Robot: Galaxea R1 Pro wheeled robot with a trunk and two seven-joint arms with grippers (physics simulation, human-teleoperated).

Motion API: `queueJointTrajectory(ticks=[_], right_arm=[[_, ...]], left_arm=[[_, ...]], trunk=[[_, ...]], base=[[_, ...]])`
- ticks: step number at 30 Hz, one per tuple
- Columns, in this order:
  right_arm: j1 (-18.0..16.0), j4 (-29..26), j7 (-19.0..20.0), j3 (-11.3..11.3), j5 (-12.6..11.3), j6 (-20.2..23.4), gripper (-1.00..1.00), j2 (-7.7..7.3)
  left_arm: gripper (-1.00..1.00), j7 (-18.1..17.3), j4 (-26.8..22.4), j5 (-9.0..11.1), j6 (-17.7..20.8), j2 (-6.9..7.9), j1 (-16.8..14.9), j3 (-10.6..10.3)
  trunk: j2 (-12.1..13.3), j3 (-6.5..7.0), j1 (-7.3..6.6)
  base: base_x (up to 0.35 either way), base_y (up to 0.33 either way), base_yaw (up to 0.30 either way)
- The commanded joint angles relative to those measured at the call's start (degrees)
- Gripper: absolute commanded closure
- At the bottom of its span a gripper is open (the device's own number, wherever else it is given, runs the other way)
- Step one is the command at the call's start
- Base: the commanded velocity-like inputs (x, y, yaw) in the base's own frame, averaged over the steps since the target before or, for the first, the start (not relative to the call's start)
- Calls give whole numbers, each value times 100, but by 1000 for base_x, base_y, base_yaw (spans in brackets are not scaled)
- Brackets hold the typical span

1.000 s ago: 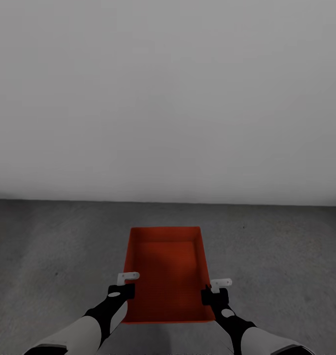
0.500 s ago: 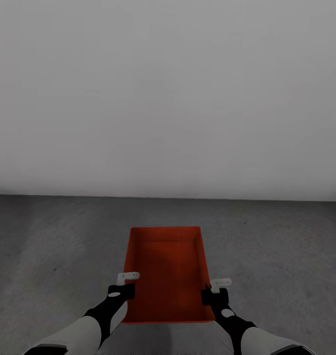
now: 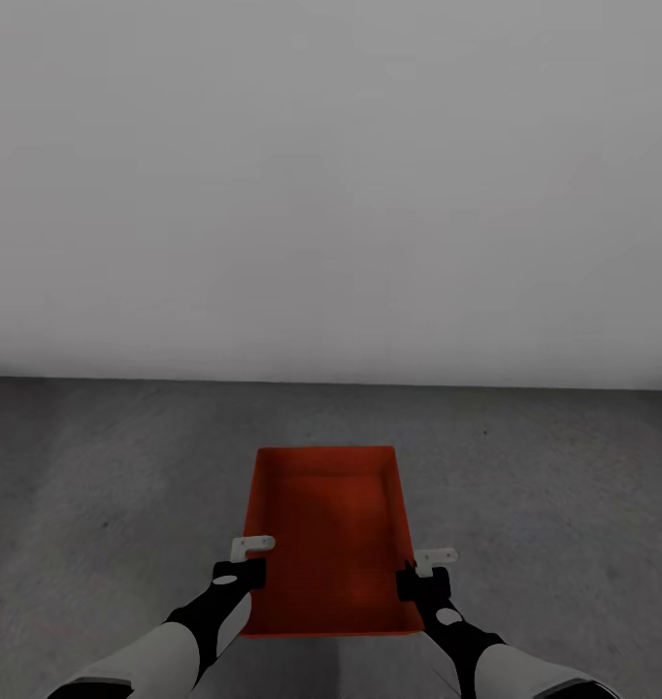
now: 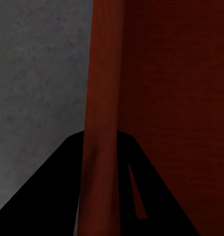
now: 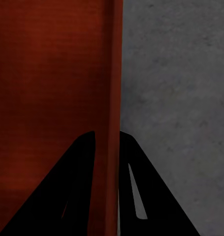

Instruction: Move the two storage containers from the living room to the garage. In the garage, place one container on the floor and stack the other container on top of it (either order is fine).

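I hold one orange-red storage container (image 3: 329, 534) out in front of me above the dark grey concrete floor (image 3: 98, 485) of the garage. My left gripper (image 3: 249, 561) is shut on the container's left wall (image 4: 99, 123), with a black finger on each side of it. My right gripper (image 3: 420, 575) is shut on the right wall (image 5: 113, 98) in the same way. The bin looks empty and level.
A plain white-grey wall (image 3: 331, 184) stands ahead, meeting the concrete about a bin's length beyond the container's far edge. Bare floor stretches to both sides.
The wall's base line has shifted slightly up in the picture, so the camera has moved. The container and both grippers keep the same place in the view.
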Motion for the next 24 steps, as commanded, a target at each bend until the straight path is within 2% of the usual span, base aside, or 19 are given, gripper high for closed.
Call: queueJointTrajectory(ticks=[1, 13, 24], right_arm=[[2, 10, -22, -89, -133, -35, 100, -2], [2, 13, -22, -89, -133, -35, 100, -2], [2, 9, -22, -89, -133, -35, 100, -2]], left_arm=[[100, 66, -159, 180, -4, 267, -7, 437], [100, 65, -159, 180, -4, 267, -7, 435], [100, 65, -159, 180, -4, 267, -7, 434]], trunk=[[-43, -22, 22], [-525, -238, 285], [-525, -238, 285]], base=[[0, 0, 0], [0, 0, 0], [0, 0, 0]])
